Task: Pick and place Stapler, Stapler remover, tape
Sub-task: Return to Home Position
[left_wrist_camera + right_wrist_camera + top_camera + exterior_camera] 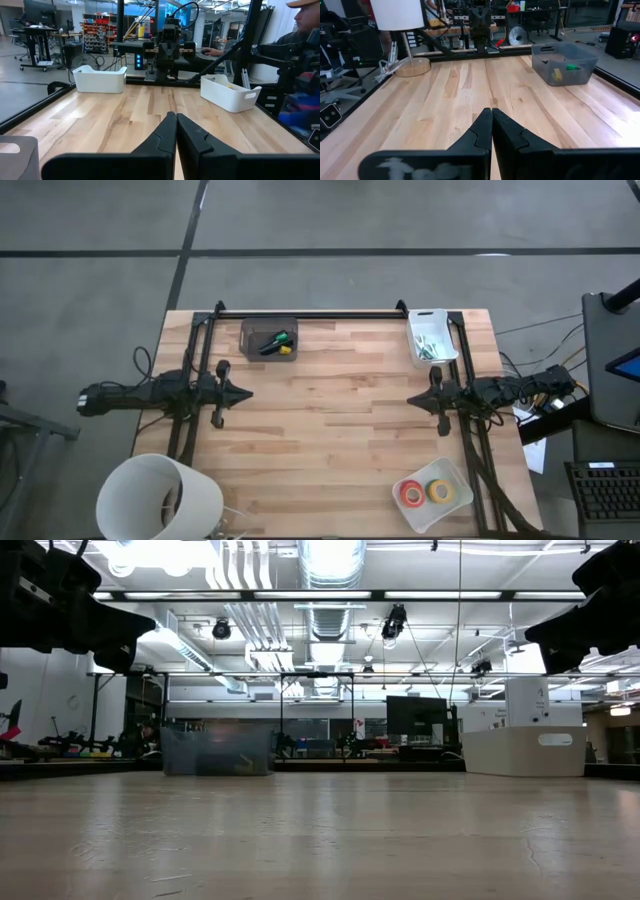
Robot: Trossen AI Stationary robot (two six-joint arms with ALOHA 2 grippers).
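Observation:
The black stapler (268, 343) lies in a grey bin (250, 328) at the table's far edge, beside a green piece and a yellow piece (556, 74). A red tape roll (412, 493) and a yellow one (439, 491) lie in a white bin (452, 470) at the near right corner. A few green and white tools lie in another white bin (415, 320) at the far right. My left gripper (245, 392) (176, 117) hovers shut over the table's left middle. My right gripper (412, 400) (491, 111) hovers shut at right middle, facing it.
A white lamp (160, 498) stands at the near left corner, its wooden base (412, 66) on the table. A black rail (310, 312) runs along the far edge. Bare wood lies between the two grippers. A person (305, 45) sits beyond the table's right side.

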